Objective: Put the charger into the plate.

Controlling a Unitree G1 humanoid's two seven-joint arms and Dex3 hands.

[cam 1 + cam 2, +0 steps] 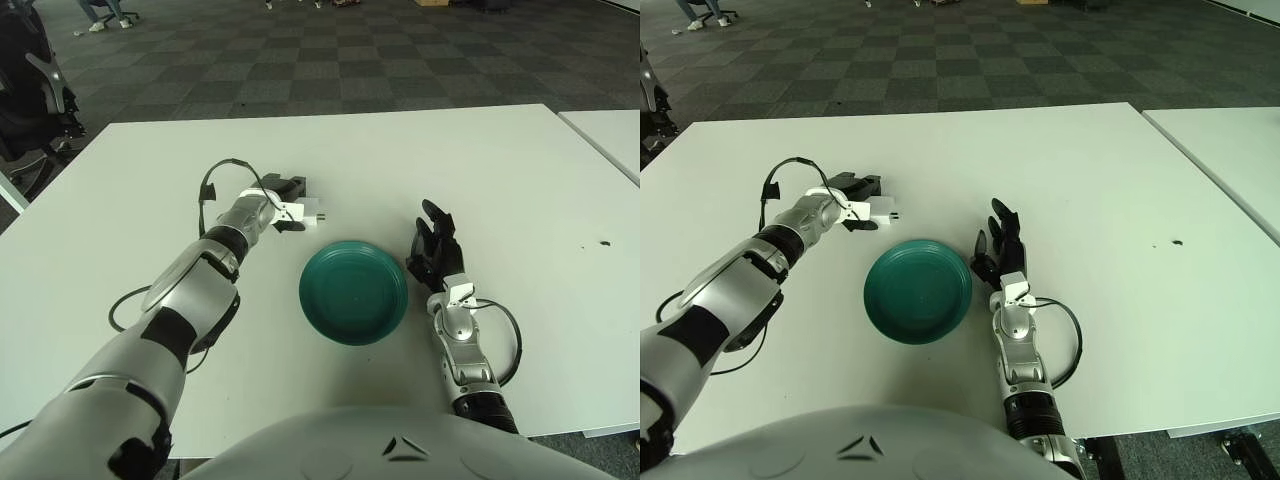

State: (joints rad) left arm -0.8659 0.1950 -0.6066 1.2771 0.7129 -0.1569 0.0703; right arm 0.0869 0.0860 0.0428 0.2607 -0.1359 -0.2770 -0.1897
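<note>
A white counter point(400, 160) stands on a dark checkered carpet floor point(330, 60). A round teal plate point(353, 291) lies on its near centre; just right of the plate shows the right hand point(436, 252), fingers spread. A second white counter point(610, 135) stands at far right.

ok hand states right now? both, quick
Left hand: closing on the white charger, above the table just behind the green plate.
Right hand: open, holding nothing, right of the plate.
</note>
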